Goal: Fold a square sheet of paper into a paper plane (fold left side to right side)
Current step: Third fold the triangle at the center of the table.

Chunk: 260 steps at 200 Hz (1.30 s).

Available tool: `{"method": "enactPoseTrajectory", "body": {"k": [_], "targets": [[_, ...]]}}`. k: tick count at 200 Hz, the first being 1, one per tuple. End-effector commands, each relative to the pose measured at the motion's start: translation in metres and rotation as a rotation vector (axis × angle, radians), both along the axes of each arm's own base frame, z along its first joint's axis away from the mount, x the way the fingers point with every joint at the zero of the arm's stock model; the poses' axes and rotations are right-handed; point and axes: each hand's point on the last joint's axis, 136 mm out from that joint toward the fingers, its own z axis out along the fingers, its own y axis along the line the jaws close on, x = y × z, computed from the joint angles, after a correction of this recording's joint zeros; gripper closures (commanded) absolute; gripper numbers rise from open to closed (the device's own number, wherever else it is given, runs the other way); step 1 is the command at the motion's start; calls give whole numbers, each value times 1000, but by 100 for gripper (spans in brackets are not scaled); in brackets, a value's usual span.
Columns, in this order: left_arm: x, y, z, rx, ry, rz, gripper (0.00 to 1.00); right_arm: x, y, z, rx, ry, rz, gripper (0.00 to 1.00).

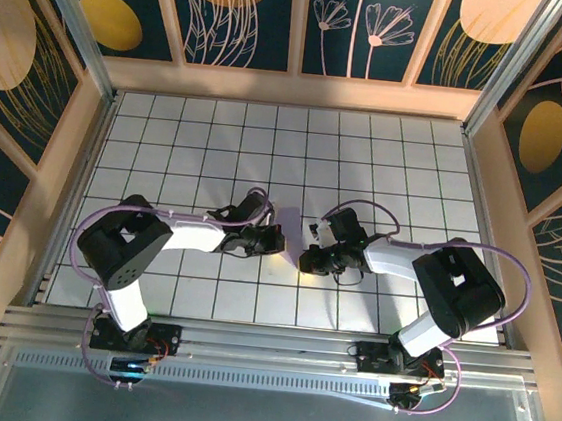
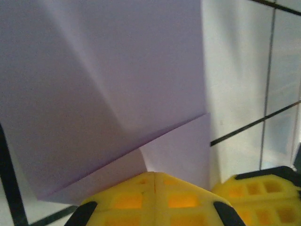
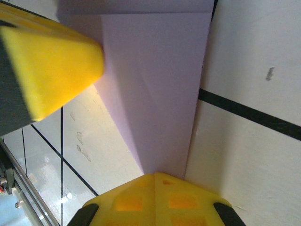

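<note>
The lavender sheet of paper (image 1: pixel 289 224) lies folded in layers on the tiled table between the two arms. Seen from the left wrist, the paper (image 2: pixel 108 84) shows a slanted fold edge, and my left gripper (image 2: pixel 155 175) is shut with its yellow tips against the paper's near edge. From the right wrist, the paper (image 3: pixel 160 84) narrows toward my right gripper (image 3: pixel 155 175), also shut, tips touching the paper's narrow end. The paper runs right up to the seam between the fingers in each gripper. From above, the left gripper (image 1: pixel 278 241) and right gripper (image 1: pixel 307 258) nearly meet.
The white grid table (image 1: pixel 268 139) is walled by patterned panels at the back and sides. The right gripper's yellow fingers (image 2: pixel 263 190) sit close beside the left one. The left gripper's yellow finger (image 3: pixel 51 66) crowds the right wrist view. A metal rail (image 1: pixel 267 345) runs along the near edge.
</note>
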Motion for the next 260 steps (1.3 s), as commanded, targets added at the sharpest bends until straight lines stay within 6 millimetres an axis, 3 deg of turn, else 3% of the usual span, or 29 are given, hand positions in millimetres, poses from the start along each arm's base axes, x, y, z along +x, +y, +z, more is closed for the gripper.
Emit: {"method": "enactPoseTrajectory", "body": {"k": [1, 48, 85, 110, 175, 210, 260], "targets": [[1, 1, -7, 13, 24, 20, 100, -24, -31, -33, -181, 98, -16, 100], [-4, 16, -25, 96, 54, 41, 100, -10, -10, -6, -81, 56, -20, 100], [-5, 18, -29, 108, 61, 44, 100, 3, 7, 31, 25, 1, -25, 100], [-4, 17, -28, 108, 56, 39, 100, 2, 17, 39, 68, -1, -17, 100], [-4, 18, -27, 112, 52, 32, 100, 1, 23, 16, 27, 32, -27, 100], [-5, 18, -27, 114, 49, 30, 100, -3, 15, 1, -15, 78, -68, 100], [-4, 19, -29, 123, 49, 32, 100, -23, -3, -14, -59, 149, -100, 100]]}}
